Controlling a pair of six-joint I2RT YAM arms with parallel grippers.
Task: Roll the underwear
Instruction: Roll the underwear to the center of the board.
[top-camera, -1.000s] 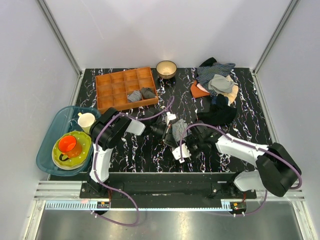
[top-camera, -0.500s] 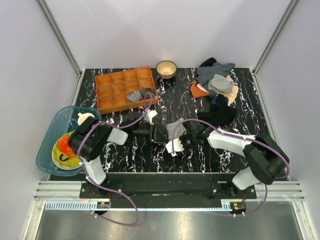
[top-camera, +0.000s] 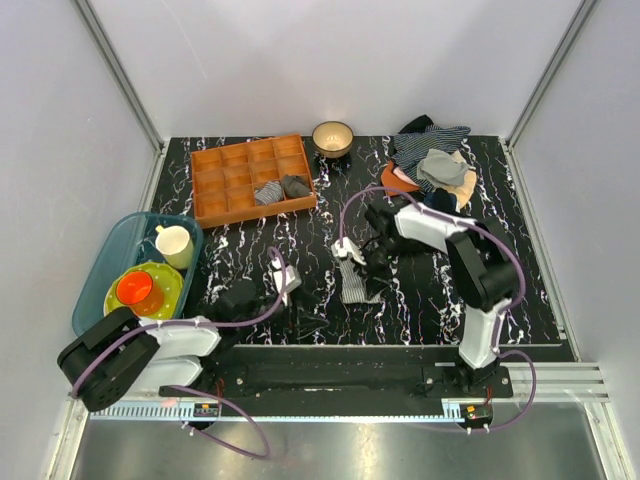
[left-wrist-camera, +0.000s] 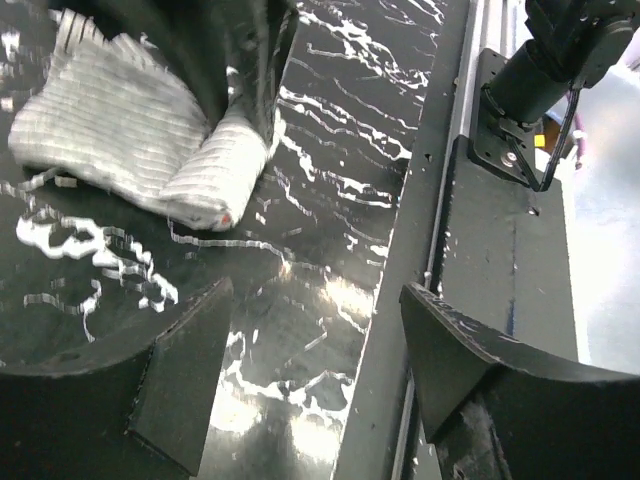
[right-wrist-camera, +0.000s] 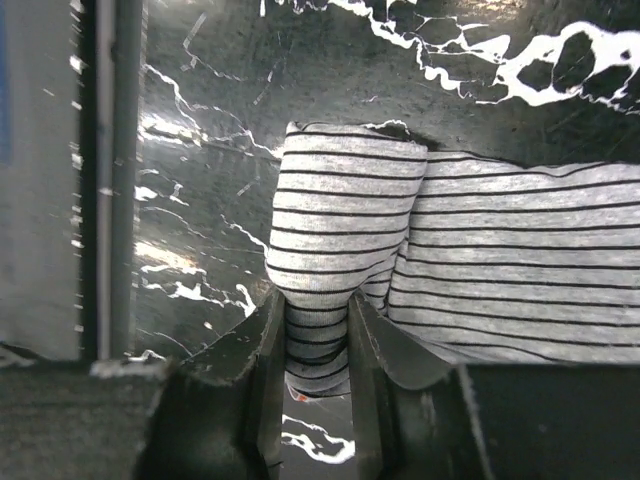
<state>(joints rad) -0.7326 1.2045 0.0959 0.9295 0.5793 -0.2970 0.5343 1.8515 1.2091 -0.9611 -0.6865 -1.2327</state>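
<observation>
Underwear (top-camera: 352, 284): white boxer shorts with thin grey pinstripes, lying near the middle of the black marbled worktop (top-camera: 250, 255), towards its near edge. One side is turned into a thick roll and the rest lies flat beside it. A small orange-red tag (left-wrist-camera: 226, 216) shows at the end of the roll.

Right pincer (right-wrist-camera: 315, 345): nearly closed, its two fingers nipping the tagged end of the roll, with cloth bulging above the pinch.

Left pincer (left-wrist-camera: 315, 340): spread wide with nothing between the fingers, low over the worktop, near the underwear but apart from it.

Handling, as judged:
- Light, limp cloth with no stiffness of its own.
- The layers will likely spring loose when let go.
- The glossy worktop may let the whole piece slide rather than turn.
- Not fragile, so a firm squeeze does no harm.

Hold, as judged:
- Take the roll itself through all its layers, not a single loose edge.
- A second grip at the far end of the roll would keep the turns even.
- The flat part is best left lying until rolled up.
</observation>
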